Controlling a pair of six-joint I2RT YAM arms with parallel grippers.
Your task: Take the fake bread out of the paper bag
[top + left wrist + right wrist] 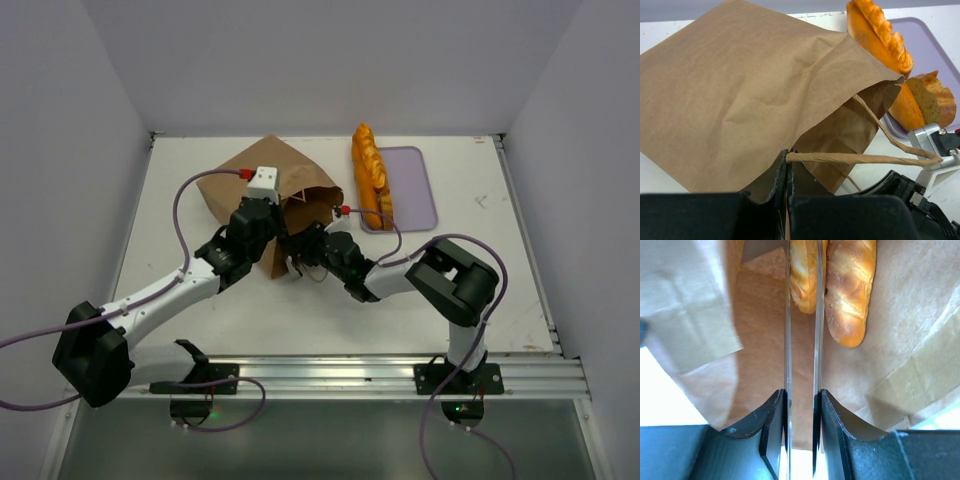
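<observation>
**Tongs closed on a loaf inside the bag**

The right gripper [801,396] is pressed together on the metal tongs [788,340]. One finger bears on the outside of each blade, so the two blades run almost parallel with only a narrow gap between them. The blades reach forward into the paper bag [755,330]. Near their far end a loaf of fake bread [803,275] sits between them, touching both. A second loaf [850,290] lies just beside it on the right, outside the tongs, on the bag's inner paper. Both loaves are inside the bag.

The left gripper [788,167] is pinched tight on the edge of the bag's mouth. A cord handle [860,159] comes out at the fingers there and runs off to the right. The bag's upper panel rises above the fingers, crumpled, and the mouth gapes open toward the right.

In the overhead view, the bag lies on the table [480,270], left of centre, with both arms meeting at its mouth. Just to its right lies a lavender tray [412,175]. The tray loaves [370,180] rest along the tray's left side, one end reaching past its far edge.
</observation>
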